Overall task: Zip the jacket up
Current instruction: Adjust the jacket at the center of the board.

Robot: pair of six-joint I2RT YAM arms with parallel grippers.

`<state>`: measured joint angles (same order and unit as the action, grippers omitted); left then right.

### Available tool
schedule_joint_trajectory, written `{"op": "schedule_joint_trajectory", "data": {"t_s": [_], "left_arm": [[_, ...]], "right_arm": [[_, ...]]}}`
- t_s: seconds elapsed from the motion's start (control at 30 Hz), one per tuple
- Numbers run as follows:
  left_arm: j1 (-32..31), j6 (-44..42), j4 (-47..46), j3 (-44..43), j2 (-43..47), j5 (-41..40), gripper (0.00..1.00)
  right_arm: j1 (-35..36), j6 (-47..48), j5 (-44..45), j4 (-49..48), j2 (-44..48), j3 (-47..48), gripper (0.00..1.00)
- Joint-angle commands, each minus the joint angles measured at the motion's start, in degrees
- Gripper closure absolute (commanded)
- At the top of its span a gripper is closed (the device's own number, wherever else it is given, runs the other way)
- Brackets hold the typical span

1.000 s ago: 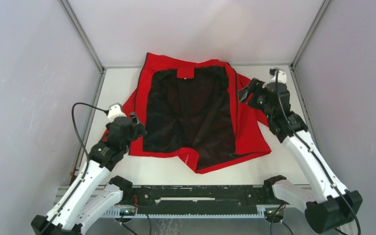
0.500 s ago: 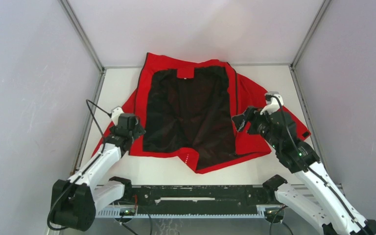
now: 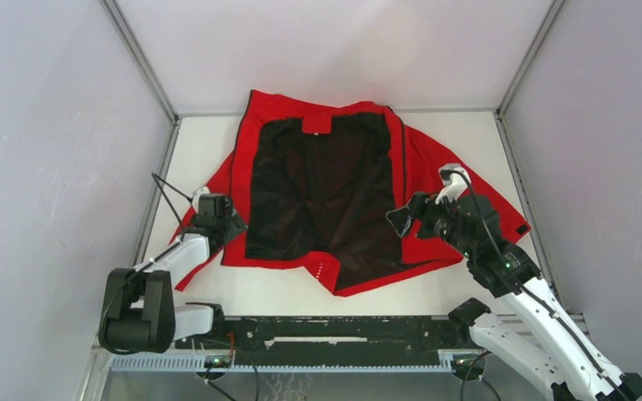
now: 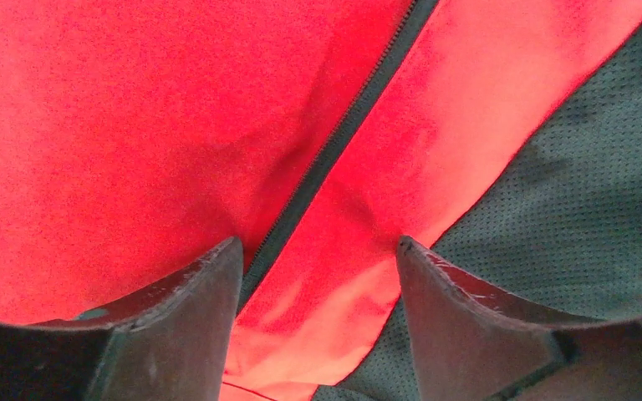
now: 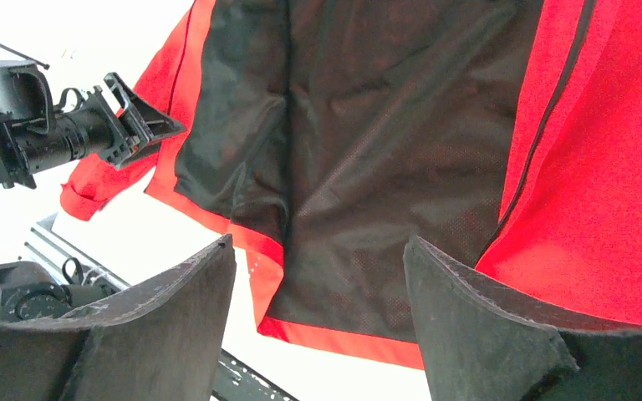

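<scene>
The red jacket (image 3: pixel 425 167) lies spread open on the table, its black lining (image 3: pixel 326 192) facing up. My left gripper (image 3: pixel 227 220) sits low over the jacket's left front edge. In the left wrist view that gripper (image 4: pixel 318 251) is open, and the red edge strip and dark zipper teeth (image 4: pixel 334 142) run between its fingers beside mesh lining (image 4: pixel 585 192). My right gripper (image 3: pixel 401 222) hovers above the right front edge near the hem. It (image 5: pixel 318 242) is open and holds nothing, looking across the lining (image 5: pixel 368 125), the right zipper (image 5: pixel 543 125) and the hem (image 5: pixel 343 338).
The white table (image 3: pixel 468 134) is boxed in by grey walls on the left, right and back. A black rail (image 3: pixel 326 330) runs along the near edge between the arm bases. The left arm's cable (image 3: pixel 163 188) loops above the table at the left.
The right arm swung from the back right corner toward the near side, to above the jacket's right front edge. The left arm folded back at the elbow, its gripper staying at the left edge.
</scene>
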<state>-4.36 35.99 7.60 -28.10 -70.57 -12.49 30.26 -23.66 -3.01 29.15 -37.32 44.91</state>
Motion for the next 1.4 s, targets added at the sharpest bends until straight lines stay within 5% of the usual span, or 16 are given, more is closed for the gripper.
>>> {"op": "schedule_joint_trajectory", "data": {"t_s": [0.0, 0.47, 1.0, 1.37], "left_arm": [[0.6, -0.9, -3.6, -1.8, -3.3, 5.4, 0.32], [0.6, -1.7, -2.3, -1.1, 1.9, 9.2, 0.99], [-2.2, -0.7, 17.8, -10.2, 29.4, 15.0, 1.00], [-2.9, -3.5, 33.2, -23.6, 39.0, 17.9, 1.00]], "right_arm": [[0.6, 0.3, -1.6, -3.6, 0.1, 0.2, 0.20], [2.5, -0.2, 0.5, -3.2, -0.6, -0.2, 0.20], [9.0, -1.1, 6.0, -2.3, -2.5, -6.4, 0.20], [25.4, -7.1, 8.4, -16.1, -19.2, -10.3, 0.30]]}}
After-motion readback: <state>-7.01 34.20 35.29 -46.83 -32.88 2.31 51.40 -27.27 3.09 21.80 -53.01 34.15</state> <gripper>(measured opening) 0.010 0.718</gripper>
